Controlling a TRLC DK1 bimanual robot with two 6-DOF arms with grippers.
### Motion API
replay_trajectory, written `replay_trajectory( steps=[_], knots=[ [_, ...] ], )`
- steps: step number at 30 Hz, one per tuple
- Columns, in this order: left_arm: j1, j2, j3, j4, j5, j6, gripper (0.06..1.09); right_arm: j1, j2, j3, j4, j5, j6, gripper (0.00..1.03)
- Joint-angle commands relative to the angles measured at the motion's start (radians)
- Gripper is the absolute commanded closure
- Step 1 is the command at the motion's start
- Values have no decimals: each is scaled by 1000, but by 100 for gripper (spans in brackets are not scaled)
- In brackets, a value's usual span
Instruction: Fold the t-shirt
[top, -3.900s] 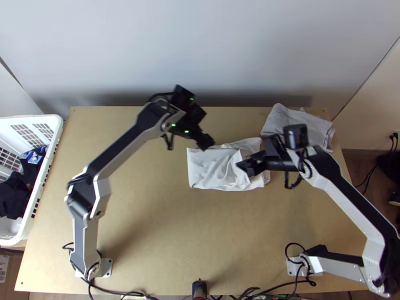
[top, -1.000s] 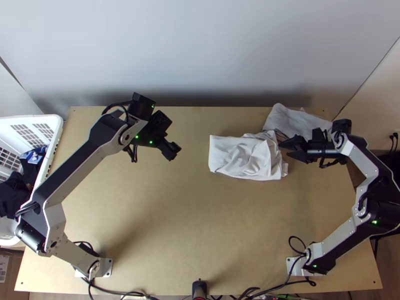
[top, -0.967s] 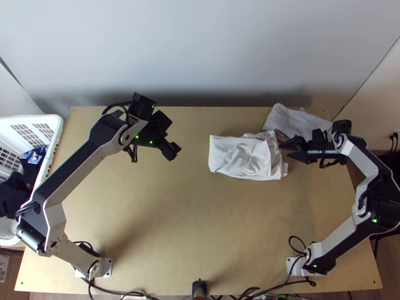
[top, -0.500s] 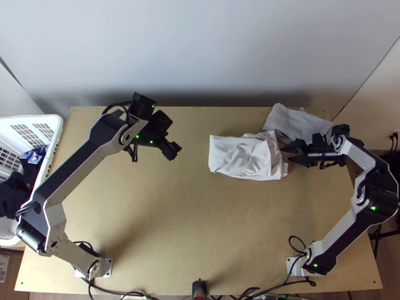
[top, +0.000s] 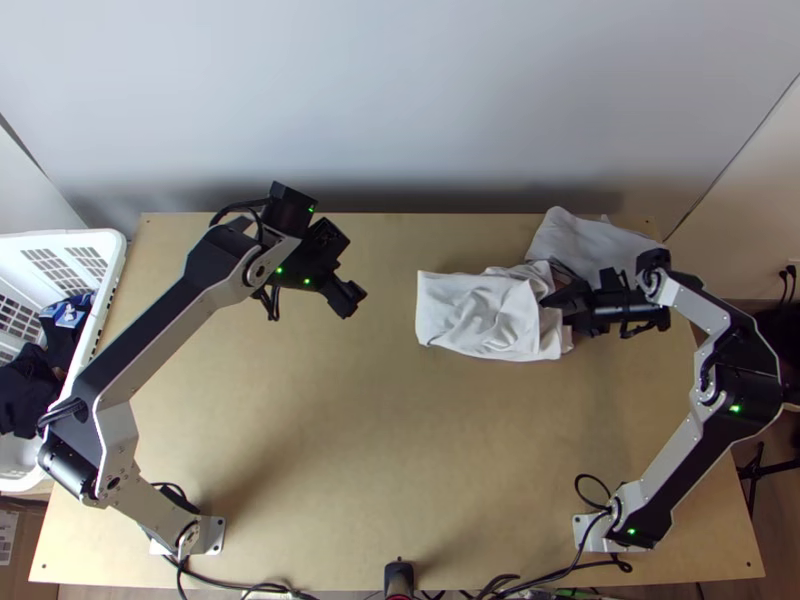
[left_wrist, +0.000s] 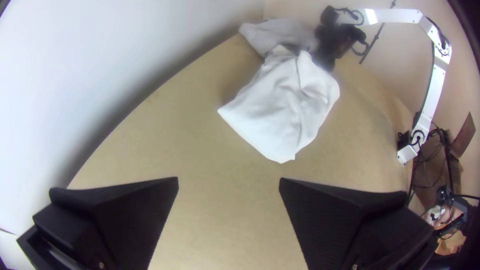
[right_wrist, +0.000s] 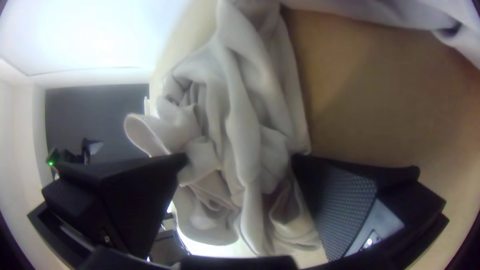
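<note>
The white t-shirt lies folded into a rough rectangle right of the table's middle, its right end wrinkled and bunched. In the top view, my right gripper (top: 560, 306) is at the shirt's (top: 475, 312) right end; my left gripper (top: 347, 300) is well to the left of the cloth. In the left wrist view my left gripper (left_wrist: 229, 181) stands open with bare table between its fingers and the shirt (left_wrist: 282, 107) beyond. The right wrist view has my right gripper (right_wrist: 241, 158) open, the shirt's loose folds (right_wrist: 240, 110) between and beyond its fingers.
A second pale cloth (top: 590, 245) lies at the table's back right corner, close to the shirt. A white basket (top: 112, 262) with dark clothes stands at the left edge. Bare wood (top: 360, 430) spreads across the front and middle.
Since the oldest frame the shirt has shifted right and the left gripper has drawn away leftward. The right gripper, which had moved off to the right, has come back left to the shirt's end.
</note>
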Motion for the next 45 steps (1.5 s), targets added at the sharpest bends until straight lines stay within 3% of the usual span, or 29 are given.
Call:
replay_trajectory(
  steps=[1,12,13,14,16,17,28,37,45],
  knots=[
    [-2,10,9,0,0,1,10,64,-10,-2,-3,-22,3,5],
    [-11,20,19,0,0,1,10,143,-33,-6,0,-23,11,6],
    [-11,20,22,0,0,1,10,142,-39,-9,0,-23,11,15],
    [-9,20,25,0,0,1,10,139,-48,-12,3,-19,11,32],
    [-8,22,28,0,0,1,10,125,-71,-25,49,-11,26,84],
    [-6,23,30,0,0,1,10,119,-85,-36,95,-8,43,101],
    [-8,37,45,2,0,7,10,133,-218,-42,127,60,63,100],
    [-12,53,62,2,0,3,10,280,-280,-9,164,156,44,100],
    [-20,56,67,2,0,4,10,370,-192,165,164,193,41,100]
  ],
)
